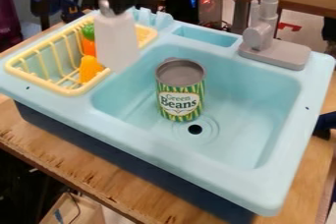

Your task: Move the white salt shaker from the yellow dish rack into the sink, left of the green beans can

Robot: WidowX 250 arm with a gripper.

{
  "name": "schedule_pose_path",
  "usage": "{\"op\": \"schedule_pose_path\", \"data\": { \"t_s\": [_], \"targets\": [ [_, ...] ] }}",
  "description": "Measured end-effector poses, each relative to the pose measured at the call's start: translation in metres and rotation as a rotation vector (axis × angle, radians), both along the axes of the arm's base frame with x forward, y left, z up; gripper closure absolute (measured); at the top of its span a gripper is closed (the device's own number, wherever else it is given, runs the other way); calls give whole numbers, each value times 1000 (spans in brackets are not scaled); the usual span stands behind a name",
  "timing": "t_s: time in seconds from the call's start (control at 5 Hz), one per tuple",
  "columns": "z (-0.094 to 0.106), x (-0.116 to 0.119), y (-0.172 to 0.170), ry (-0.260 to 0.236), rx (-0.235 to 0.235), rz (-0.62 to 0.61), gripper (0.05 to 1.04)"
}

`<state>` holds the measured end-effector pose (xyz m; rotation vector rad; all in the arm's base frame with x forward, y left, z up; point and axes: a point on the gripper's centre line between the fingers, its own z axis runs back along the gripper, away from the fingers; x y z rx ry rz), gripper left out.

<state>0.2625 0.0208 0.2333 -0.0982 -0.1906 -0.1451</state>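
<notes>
Meeting the pale bottle-like object (118, 41) between the yellow rack and basin with the jaws, leaving opening and grip impossible to tell, and calling for slow, upright handling.

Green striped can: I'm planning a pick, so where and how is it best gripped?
Probably by its upper sides, from above: the can stands upright with its round top uncovered, while the walls of the sink around it would hinder a low side approach.

One each: can (181, 90), white object (117, 41), rack (73, 90), sink (266, 98), faucet (260, 37).
</notes>
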Motion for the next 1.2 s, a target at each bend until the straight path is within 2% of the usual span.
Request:
{"op": "schedule_pose_path", "data": {
  "t_s": [0.2,0.4,0.6,0.8,1.0,1.2],
  "targets": [
    [-10,-2,-11,26,-72,21,587],
    [-22,0,-34,32,-84,2,587],
    [-36,3,-44,50,-55,12,587],
    [-45,0,-40,112,4,57,587],
    [-62,-6,-36,188,34,97,588],
    [-74,-15,-25,235,107,120,587]
  ]
}}
